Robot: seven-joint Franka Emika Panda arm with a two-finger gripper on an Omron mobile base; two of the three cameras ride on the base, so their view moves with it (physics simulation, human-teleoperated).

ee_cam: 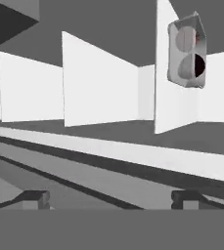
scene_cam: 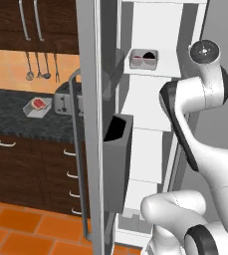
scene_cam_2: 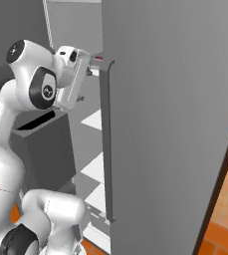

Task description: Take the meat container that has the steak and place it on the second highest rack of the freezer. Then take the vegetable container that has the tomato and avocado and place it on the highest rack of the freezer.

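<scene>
The freezer (scene_cam: 88,124) stands open, white inside with several shelves. High up on one white shelf (scene_cam: 158,72) rests the vegetable container (scene_cam: 144,59), holding the dark-red tomato (scene_cam: 149,56) and the blackish avocado (scene_cam: 138,57). The hand view is rolled and shows this container (ee_cam: 187,51) at the upper right, well ahead of the fingertips (ee_cam: 33,197). My gripper (ee_cam: 109,199) is open, holds nothing, and is reaching into the freezer near its grey door (scene_cam_2: 175,124); it also appears as the gripper (scene_cam_2: 92,67). The meat container (scene_cam: 37,106) with the steak (scene_cam: 38,103) sits on the dark counter (scene_cam: 11,122).
A toaster (scene_cam: 61,101) stands on the counter beside the meat container. A dark grey door bin (scene_cam: 118,159) juts from the open left door. Utensils (scene_cam: 41,67) hang on the wall above the counter. The right door's long bar handle (scene_cam_2: 105,139) is close to my forearm.
</scene>
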